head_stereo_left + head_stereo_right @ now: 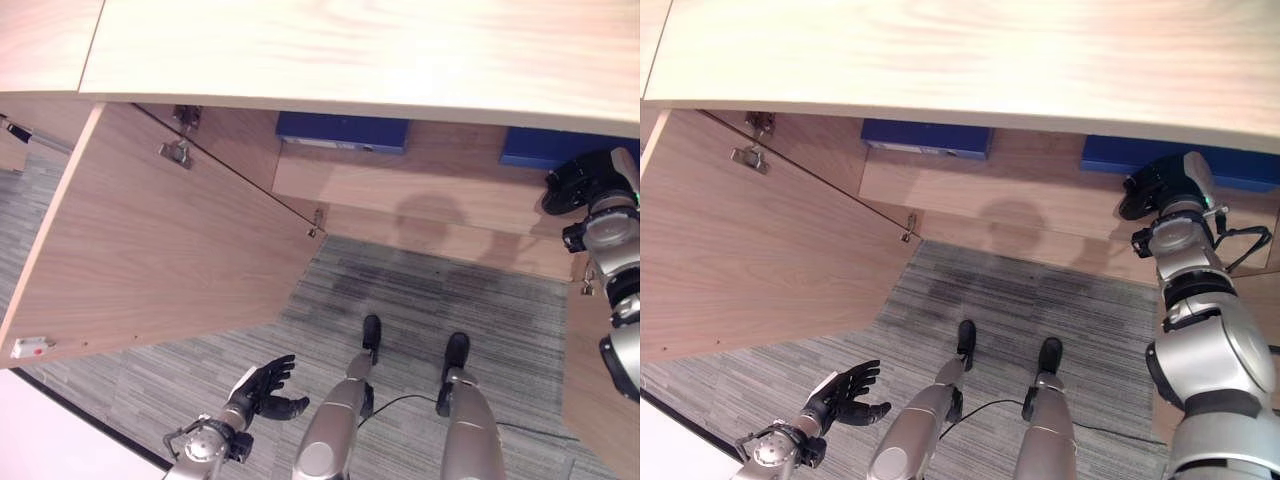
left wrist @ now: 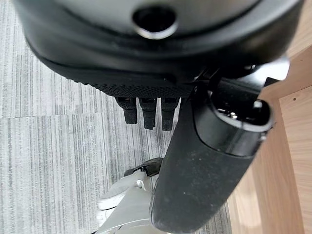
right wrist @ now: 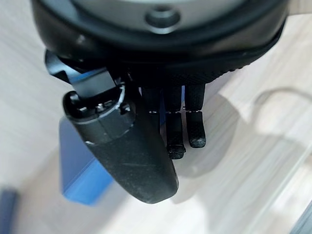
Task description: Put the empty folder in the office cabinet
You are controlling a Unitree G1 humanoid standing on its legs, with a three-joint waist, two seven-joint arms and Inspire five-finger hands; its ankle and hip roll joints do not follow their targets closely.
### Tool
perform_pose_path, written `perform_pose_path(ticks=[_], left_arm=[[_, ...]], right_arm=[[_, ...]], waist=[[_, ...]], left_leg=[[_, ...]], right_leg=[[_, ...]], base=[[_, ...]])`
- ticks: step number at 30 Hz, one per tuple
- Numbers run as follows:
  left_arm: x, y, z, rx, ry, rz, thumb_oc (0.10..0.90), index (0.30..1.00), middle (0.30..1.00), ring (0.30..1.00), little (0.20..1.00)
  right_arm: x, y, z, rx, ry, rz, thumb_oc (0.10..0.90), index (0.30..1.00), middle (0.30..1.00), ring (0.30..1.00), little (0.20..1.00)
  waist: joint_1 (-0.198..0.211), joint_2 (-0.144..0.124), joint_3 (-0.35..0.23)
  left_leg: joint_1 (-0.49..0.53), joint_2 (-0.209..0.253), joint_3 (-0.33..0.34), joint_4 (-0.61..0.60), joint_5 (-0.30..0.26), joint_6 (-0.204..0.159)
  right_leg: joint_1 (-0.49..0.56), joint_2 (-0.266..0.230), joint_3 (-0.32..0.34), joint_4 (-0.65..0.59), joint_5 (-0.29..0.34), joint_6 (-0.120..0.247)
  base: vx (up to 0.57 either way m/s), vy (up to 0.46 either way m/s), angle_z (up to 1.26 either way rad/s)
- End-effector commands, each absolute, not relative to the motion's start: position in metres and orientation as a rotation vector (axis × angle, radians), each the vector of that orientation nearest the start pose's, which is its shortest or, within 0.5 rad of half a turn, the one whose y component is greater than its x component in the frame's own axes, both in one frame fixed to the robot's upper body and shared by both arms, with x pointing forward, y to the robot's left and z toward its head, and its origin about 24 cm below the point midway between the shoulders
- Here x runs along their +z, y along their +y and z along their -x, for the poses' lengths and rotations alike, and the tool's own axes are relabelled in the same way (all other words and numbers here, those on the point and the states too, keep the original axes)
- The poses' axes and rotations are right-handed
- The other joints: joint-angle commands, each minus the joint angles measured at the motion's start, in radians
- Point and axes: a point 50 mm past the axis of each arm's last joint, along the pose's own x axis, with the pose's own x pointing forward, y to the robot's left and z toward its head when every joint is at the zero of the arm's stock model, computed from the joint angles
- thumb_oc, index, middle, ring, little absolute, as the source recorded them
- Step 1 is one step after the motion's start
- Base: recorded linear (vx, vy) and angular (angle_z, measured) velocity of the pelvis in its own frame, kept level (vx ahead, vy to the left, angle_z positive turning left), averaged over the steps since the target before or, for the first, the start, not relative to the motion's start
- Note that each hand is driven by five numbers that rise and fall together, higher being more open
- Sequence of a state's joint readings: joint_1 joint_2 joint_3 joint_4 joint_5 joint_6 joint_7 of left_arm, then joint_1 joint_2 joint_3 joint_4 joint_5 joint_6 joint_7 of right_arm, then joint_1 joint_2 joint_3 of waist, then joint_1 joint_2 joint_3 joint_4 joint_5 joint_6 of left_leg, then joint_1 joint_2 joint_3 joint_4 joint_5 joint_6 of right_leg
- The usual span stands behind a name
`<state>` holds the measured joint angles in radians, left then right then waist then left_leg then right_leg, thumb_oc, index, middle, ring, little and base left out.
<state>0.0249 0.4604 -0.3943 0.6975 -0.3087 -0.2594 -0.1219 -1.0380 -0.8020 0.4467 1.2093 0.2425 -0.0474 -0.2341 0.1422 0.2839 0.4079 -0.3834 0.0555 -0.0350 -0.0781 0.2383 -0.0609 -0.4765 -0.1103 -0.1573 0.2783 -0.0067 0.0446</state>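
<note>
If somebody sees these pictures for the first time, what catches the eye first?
First the open cabinet door, swung wide on the left over the grey carpet. Then two blue folders lying on the shelf inside, with the right hand reaching by the right one. The left hand hangs open low.

You are looking at two silver-grey arms built of rounded, glossy segments joined by dark bands. Each is ending in a dark hand: the left hand [image 1: 262, 392] is showing black ribbed fingers, and the right hand [image 1: 1155, 186] is showing a matt black shell. Up close, each hand's casing is showing a round recessed screw hole, a finely textured strip and a thick, scuffed black thumb.
</note>
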Motion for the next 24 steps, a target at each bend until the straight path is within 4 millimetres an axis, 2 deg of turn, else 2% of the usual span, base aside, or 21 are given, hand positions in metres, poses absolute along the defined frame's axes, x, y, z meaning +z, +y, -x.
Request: perform_pose_path(ticks=[1,2,3,6,7,8,9,10,11,12,15,18,19,21,24], left_arm=[[-0.086,0.247,-0.178,-0.194,0.602,-0.307,0.8,0.9,0.9,0.9,0.9],[-0.09,0.245,-0.177,-0.166,0.615,-0.297,0.8,0.9,0.9,0.9,0.9],[-0.091,0.246,-0.176,-0.167,0.618,-0.301,0.8,0.9,0.9,0.9,0.9],[-0.1,0.242,-0.17,-0.134,0.657,-0.293,0.8,0.9,0.9,0.9,0.9],[-0.106,0.239,-0.166,-0.127,0.682,-0.293,0.8,0.9,0.9,0.9,0.9],[-0.109,0.239,-0.162,-0.119,0.704,-0.295,0.8,0.9,0.9,0.9,0.9],[-0.109,0.239,-0.161,-0.119,0.706,-0.297,0.8,0.9,0.9,0.9,0.9],[-0.116,0.24,-0.155,-0.097,0.747,-0.299,0.8,0.9,0.9,0.9,0.9],[-0.118,0.239,-0.153,-0.094,0.762,-0.301,0.8,0.9,0.9,0.9,0.9],[-0.118,0.239,-0.152,-0.095,0.763,-0.302,0.8,0.9,0.9,0.9,0.9],[-0.125,0.237,-0.145,-0.076,0.8,-0.288,0.8,0.9,0.9,0.9,0.9],[-0.128,0.237,-0.141,-0.059,0.827,-0.288,0.8,0.9,0.9,0.9,0.9],[-0.132,0.236,-0.137,-0.053,0.852,-0.294,0.8,0.9,0.9,0.9,0.9],[-0.137,0.235,-0.13,-0.049,0.89,-0.303,0.8,0.9,0.9,0.9,0.9],[-0.138,0.234,-0.129,-0.045,0.897,-0.298,0.8,0.9,0.9,0.9,0.9]], right_arm=[[0.23,-0.32,-0.374,-0.531,-0.271,0.519,0.4,0.3,0.3,0.3,0.3],[0.193,-0.303,-0.372,-0.456,-0.245,0.461,0.4,0.3,0.3,0.3,0.3],[0.19,-0.303,-0.371,-0.458,-0.241,0.459,0.4,0.3,0.3,0.3,0.3],[0.134,-0.281,-0.356,-0.352,-0.17,0.433,0.4,0.3,0.3,0.3,0.3],[0.095,-0.269,-0.341,-0.321,-0.095,0.372,0.4,0.3,0.3,0.3,0.3],[0.077,-0.264,-0.333,-0.305,-0.051,0.346,0.403,0.305,0.305,0.305,0.305],[0.076,-0.264,-0.332,-0.305,-0.049,0.346,0.435,0.352,0.352,0.352,0.352],[0.049,-0.256,-0.316,-0.273,0.019,0.313,0.709,0.764,0.764,0.764,0.764],[0.037,-0.253,-0.308,-0.259,0.054,0.295,0.8,0.9,0.9,0.9,0.9],[0.036,-0.253,-0.307,-0.259,0.055,0.295,0.8,0.9,0.9,0.9,0.9],[0.001,-0.242,-0.279,-0.229,0.154,0.2,0.8,0.9,0.9,0.9,0.9],[-0.012,-0.237,-0.268,-0.198,0.202,0.188,0.8,0.9,0.9,0.9,0.9],[-0.027,-0.234,-0.257,-0.182,0.266,0.178,0.8,0.9,0.9,0.9,0.9],[-0.044,-0.234,-0.242,-0.151,0.35,0.212,0.8,0.9,0.9,0.9,0.9],[-0.053,-0.232,-0.235,-0.147,0.391,0.203,0.8,0.9,0.9,0.9,0.9]], waist=[[0.023,-0.095,-0.078],[0.004,-0.109,-0.082],[0.006,-0.111,-0.083],[-0.019,-0.135,-0.095],[-0.037,-0.15,-0.109],[-0.046,-0.157,-0.118],[-0.046,-0.158,-0.118],[-0.068,-0.174,-0.137],[-0.078,-0.182,-0.145],[-0.078,-0.183,-0.145],[-0.106,-0.209,-0.185],[-0.117,-0.219,-0.203],[-0.125,-0.226,-0.224],[-0.128,-0.237,-0.248],[-0.128,-0.242,-0.26]], left_leg=[[0.121,0.025,-0.035,0.019,-0.192,-0.05],[0.138,0.03,-0.033,0.023,-0.204,-0.047],[0.141,0.029,-0.033,0.023,-0.205,-0.047],[0.172,0.034,-0.028,0.029,-0.219,-0.042],[0.2,0.035,-0.023,0.027,-0.227,-0.039],[0.216,0.037,-0.02,0.024,-0.229,-0.038],[0.219,0.036,-0.021,0.023,-0.229,-0.038],[0.249,0.037,-0.012,0.017,-0.232,-0.037],[0.263,0.037,-0.007,0.014,-0.235,-0.036],[0.264,0.037,-0.007,0.013,-0.235,-0.036],[0.314,0.035,0.016,0.002,-0.246,-0.035],[0.336,0.033,0.028,-0.002,-0.253,-0.033],[0.359,0.028,0.035,-0.004,-0.262,-0.03],[0.391,0.022,0.039,-0.005,-0.276,-0.022],[0.409,0.016,0.039,-0.004,-0.286,-0.015]], right_leg=[[0.137,-0.033,0.091,-0.065,-0.111,0.094],[0.158,-0.031,0.091,-0.072,-0.112,0.092],[0.161,-0.031,0.09,-0.073,-0.113,0.092],[0.191,-0.03,0.088,-0.076,-0.111,0.093],[0.218,-0.029,0.087,-0.079,-0.111,0.093],[0.234,-0.029,0.088,-0.086,-0.11,0.094],[0.237,-0.029,0.087,-0.087,-0.111,0.094],[0.265,-0.029,0.09,-0.104,-0.105,0.095],[0.279,-0.03,0.09,-0.114,-0.101,0.096],[0.282,-0.03,0.09,-0.116,-0.1,0.097],[0.332,-0.036,0.097,-0.168,-0.075,0.106],[0.35,-0.041,0.099,-0.184,-0.066,0.111],[0.369,-0.046,0.1,-0.191,-0.062,0.116],[0.398,-0.057,0.1,-0.189,-0.06,0.125],[0.411,-0.064,0.097,-0.18,-0.062,0.132]], base=[[0.03,0.005,0.09],[0.03,0.006,0.11],[0.04,0.012,0.11],[0.07,0.012,0.0],[0.1,0.027,-0.02],[0.07,0.021,-0.01],[0.08,0.015,-0.05],[0.08,0.012,-0.08],[0.08,0.013,-0.09],[0.04,0.012,-0.07],[0.07,0.029,-0.16],[0.05,0.044,-0.28],[0.09,0.085,-0.25],[0.1,0.101,-0.22],[0.06,0.077,-0.06]])
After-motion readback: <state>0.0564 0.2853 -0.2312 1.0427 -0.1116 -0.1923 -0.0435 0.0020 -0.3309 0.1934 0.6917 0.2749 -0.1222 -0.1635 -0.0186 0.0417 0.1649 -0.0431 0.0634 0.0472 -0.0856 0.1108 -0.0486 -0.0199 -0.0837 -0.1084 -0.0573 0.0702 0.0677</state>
